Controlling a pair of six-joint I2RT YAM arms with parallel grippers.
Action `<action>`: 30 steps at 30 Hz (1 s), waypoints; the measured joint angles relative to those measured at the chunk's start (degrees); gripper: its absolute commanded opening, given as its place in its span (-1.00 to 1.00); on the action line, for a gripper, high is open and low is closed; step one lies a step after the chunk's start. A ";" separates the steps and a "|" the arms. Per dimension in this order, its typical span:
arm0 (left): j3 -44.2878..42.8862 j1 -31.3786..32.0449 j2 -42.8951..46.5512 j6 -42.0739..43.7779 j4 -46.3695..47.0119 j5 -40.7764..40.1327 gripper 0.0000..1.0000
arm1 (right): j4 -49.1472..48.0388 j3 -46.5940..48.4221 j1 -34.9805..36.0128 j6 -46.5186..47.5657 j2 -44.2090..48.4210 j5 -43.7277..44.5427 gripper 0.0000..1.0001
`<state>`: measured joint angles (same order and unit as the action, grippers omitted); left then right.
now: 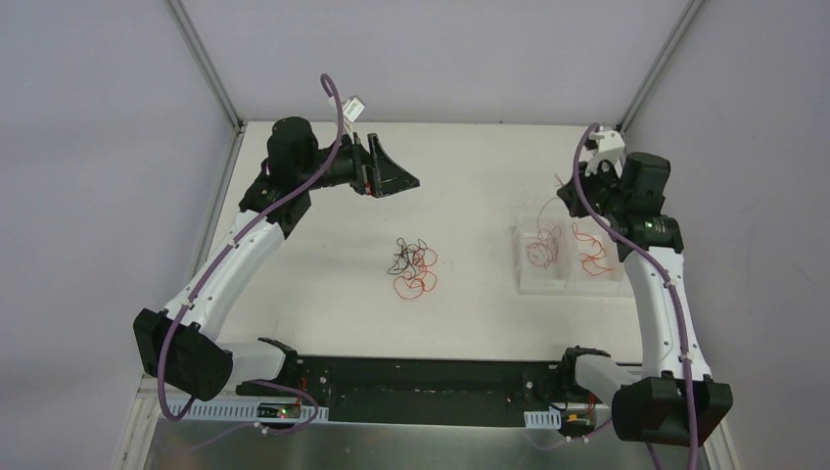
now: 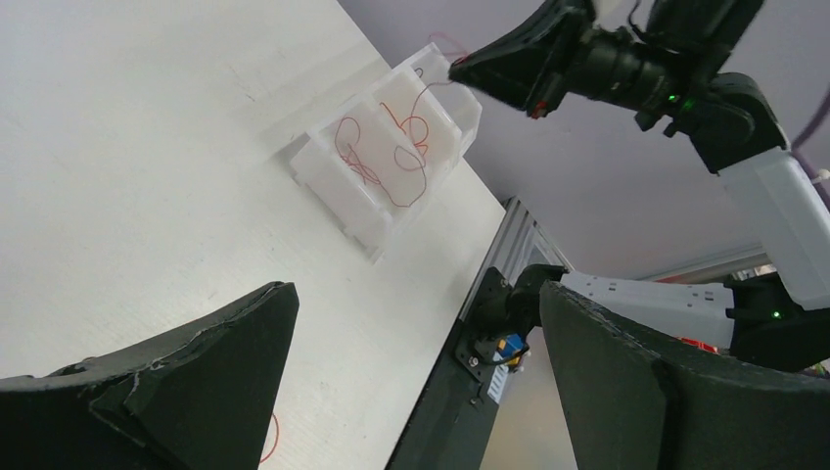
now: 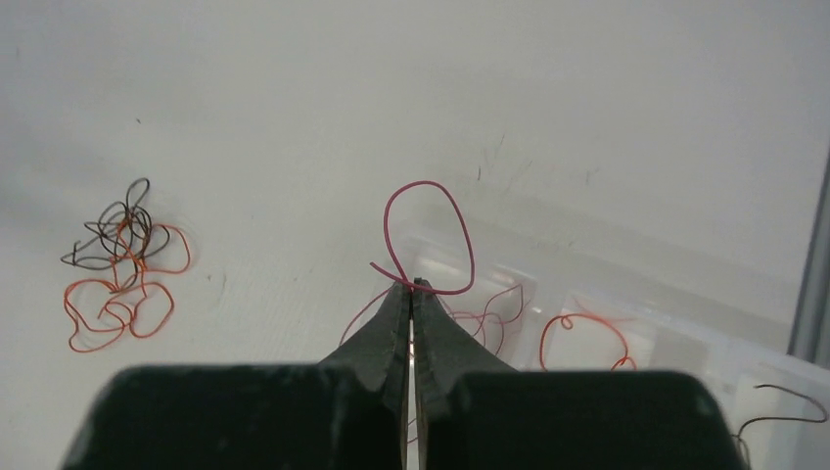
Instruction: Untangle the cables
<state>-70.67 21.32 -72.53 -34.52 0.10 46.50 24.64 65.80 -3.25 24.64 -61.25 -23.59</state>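
Red strand in hand: a thin red wire loop (image 3: 423,183) is standing up out of the right gripper (image 3: 411,289), whose fingers are pinching tight on the point where the loop crosses itself.
Why it is being held there: the right gripper is hanging over the clear plastic compartment tray (image 3: 685,343), so it is probably carrying this freed strand over to be dropped in with the sorted ones.
Tray contents: loose red strands (image 1: 541,247) are lying curled in two neighbouring compartments, and a thin black strand (image 3: 783,392) is showing in another.
Tangle: the small wad of red-orange and black wires (image 1: 413,266) is sitting near the middle of the white table (image 1: 470,176), well apart from both grippers and off to the left of the tray in the top view.
Left gripper: the left gripper (image 2: 416,294) is hovering raised near the far left of the table with its fingers spread wide and nothing between them, seemingly keeping out of the way.
Progress: several strands are lying sorted, yet the wad is looking knotted, so much separating is left.
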 measured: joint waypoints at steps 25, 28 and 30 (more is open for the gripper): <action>2.36 -0.09 -0.57 5.40 -1.66 0.04 0.98 | -2.58 -13.64 3.08 2.60 -21.09 6.23 -0.72; 2.49 -0.44 -0.61 5.62 -3.56 -0.28 0.98 | -0.04 -12.26 3.08 2.43 -20.98 6.71 -0.26; 2.69 -0.87 -0.85 5.73 -5.11 -0.52 0.98 | 1.97 -10.40 3.08 2.16 -20.31 6.82 0.00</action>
<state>-67.99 20.45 -73.38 -28.80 -5.02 45.98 26.61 55.40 -0.16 26.81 -81.56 -16.78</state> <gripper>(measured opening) 0.990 0.334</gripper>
